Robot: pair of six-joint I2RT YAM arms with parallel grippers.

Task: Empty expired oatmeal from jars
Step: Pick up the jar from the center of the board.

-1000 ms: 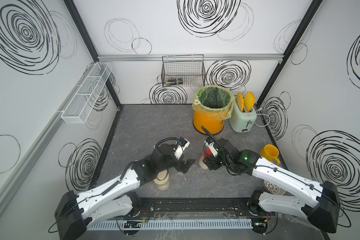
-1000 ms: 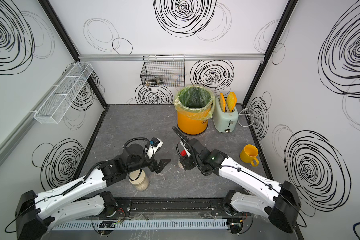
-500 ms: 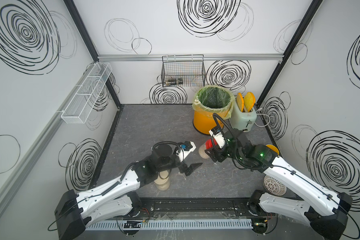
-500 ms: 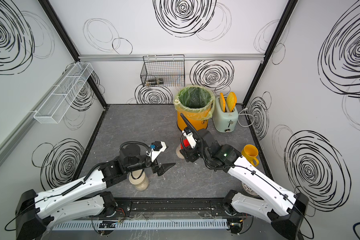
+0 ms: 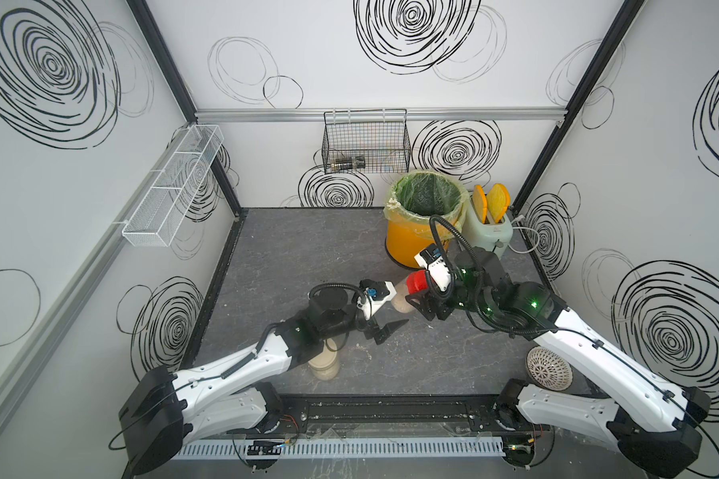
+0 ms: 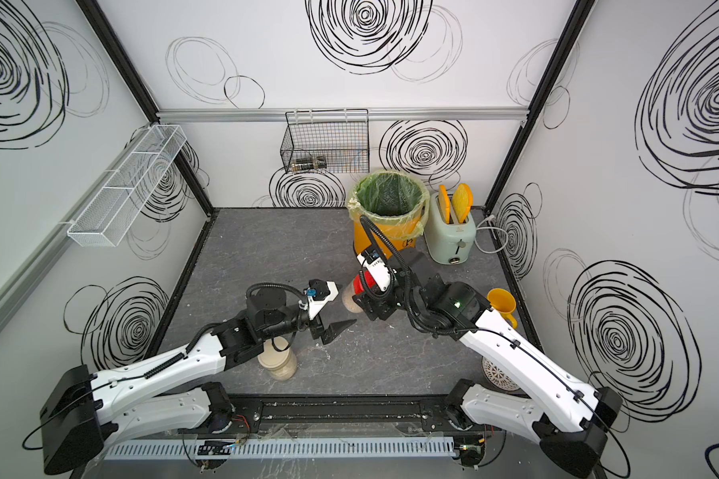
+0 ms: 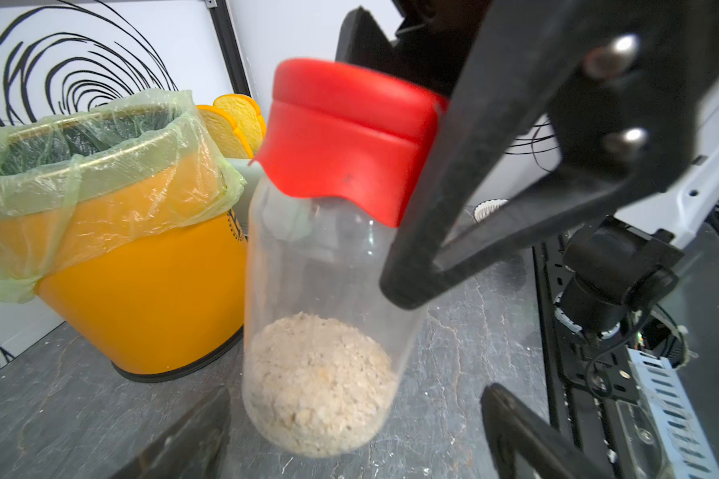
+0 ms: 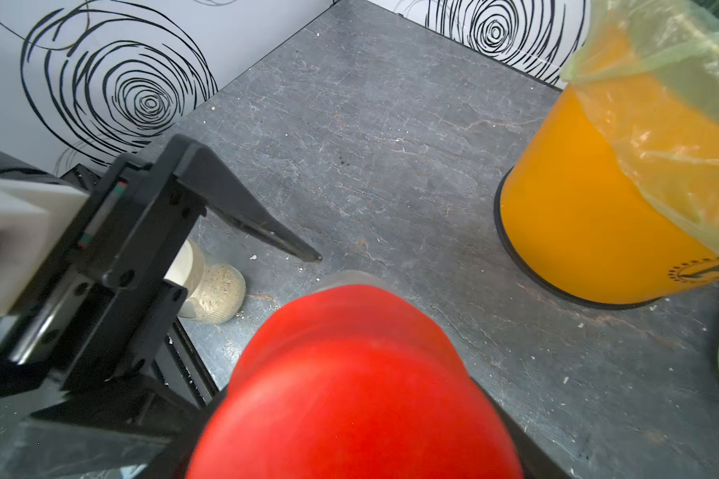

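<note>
While pale oatmeal (image 7: 320, 398) sits heaped in its base, the slim red-capped jar (image 5: 403, 299) tilts near the centre of the grey, stone-patterned floor (image 5: 308, 257), its cap pinched by the right gripper (image 5: 420, 290). At seven o'clock from it in a top view, the left gripper (image 5: 387, 331) hangs spread and empty; farther that way stands the wider beige-lidded jar (image 5: 324, 365). At twelve o'clock sits the green-lined yellow bin (image 5: 407, 244). Stray crumbs (image 8: 253, 257) fleck the floor; white walls (image 5: 328, 95) carry black spiral scribbles.
</note>
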